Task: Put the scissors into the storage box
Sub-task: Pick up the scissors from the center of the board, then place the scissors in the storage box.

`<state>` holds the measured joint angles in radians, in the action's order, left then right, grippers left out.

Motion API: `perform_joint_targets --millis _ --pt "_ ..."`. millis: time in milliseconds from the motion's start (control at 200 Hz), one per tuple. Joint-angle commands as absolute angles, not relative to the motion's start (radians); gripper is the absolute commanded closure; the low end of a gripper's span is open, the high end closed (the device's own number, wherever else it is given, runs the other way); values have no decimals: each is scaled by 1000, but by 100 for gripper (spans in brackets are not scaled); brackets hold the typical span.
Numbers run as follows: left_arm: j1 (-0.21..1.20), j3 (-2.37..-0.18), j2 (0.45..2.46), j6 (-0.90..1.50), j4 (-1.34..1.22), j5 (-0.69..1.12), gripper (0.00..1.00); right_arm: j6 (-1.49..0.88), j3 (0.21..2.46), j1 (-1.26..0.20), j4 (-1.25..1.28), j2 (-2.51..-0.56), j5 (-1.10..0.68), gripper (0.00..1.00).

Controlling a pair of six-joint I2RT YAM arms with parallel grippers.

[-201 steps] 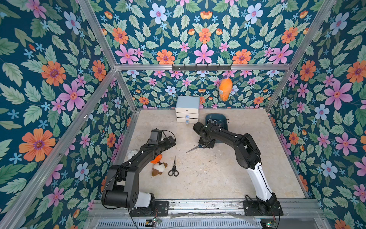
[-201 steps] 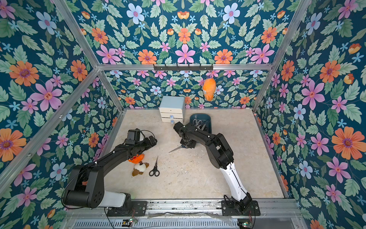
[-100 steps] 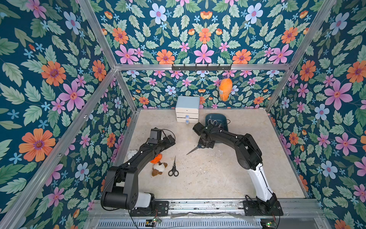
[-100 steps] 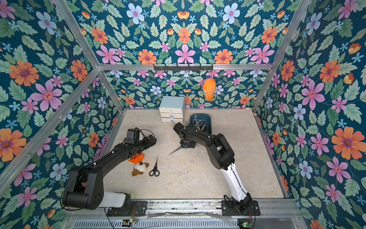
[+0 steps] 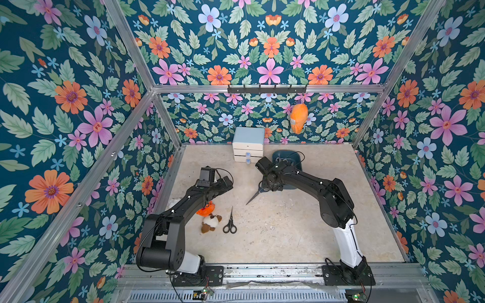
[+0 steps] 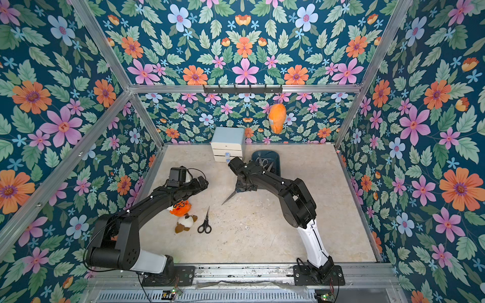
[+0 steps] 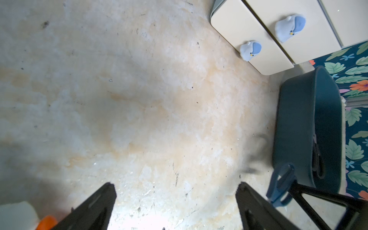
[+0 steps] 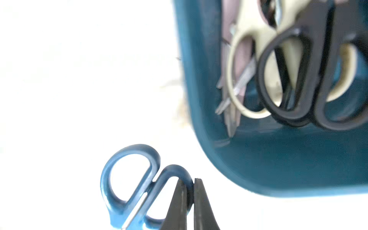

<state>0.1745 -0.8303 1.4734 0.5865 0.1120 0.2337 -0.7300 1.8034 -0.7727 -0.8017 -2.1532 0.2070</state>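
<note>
**A:** What do the top views give you?

**B:** In both top views the right gripper (image 5: 265, 186) hangs over the beige stone-look tabletop (image 5: 288, 230), just beside the near end of the dark teal-blue plastic storage box (image 5: 294, 164). The dark-blue-handled metal-bladed scissors (image 5: 253, 197) slant down out of it. I cannot tell whether the tip touches the table. A small black-handled pair of scissors (image 5: 230, 223) lies flat, well apart from the box. It is next to a brown-and-white plush toy (image 5: 210, 222) and an orange plush toy (image 5: 206, 209).

**A:** And the left arm?

**B:** The left gripper (image 5: 227, 181) hovers above the table near the toys. A white-and-pale-blue mini drawer cabinet (image 5: 248, 143) stands just beside the box at the back wall.

**A:** The left wrist view?

**B:** The left gripper's fingers (image 7: 95, 205) stand wide apart over bare table, holding nothing. The storage box (image 7: 298, 119) lies beyond, and a blue scissors handle (image 7: 280, 185) shows just beside its near wall.

**A:** The right wrist view?

**B:** The right gripper (image 8: 189, 180) is pinched tight on one handle loop of the dark-blue-handled metal-bladed scissors (image 8: 148, 185). They are outside the box, near its rounded corner. Inside the box lie a cream-handled pair (image 8: 231, 69), a large black-handled pair (image 8: 263, 79) and more blades, blurred.
</note>
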Motion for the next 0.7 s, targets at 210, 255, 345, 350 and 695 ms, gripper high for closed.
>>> perform_joint_targets --millis 210,255,345,350,695 --pt "173 -906 1536 572 116 256 1 -544 1894 -770 -891 -2094 209 100" --pt "173 -915 1543 571 118 259 1 -513 1936 -765 -926 -2103 230 100" --pt "173 -936 1561 570 127 263 1 -463 2009 -746 -984 -2118 251 100" --pt "173 -937 1562 570 128 263 1 -460 2012 -744 -986 -2118 252 100" --pt "173 -991 1605 584 127 253 1 -345 2223 -555 -1093 -2198 215 100"
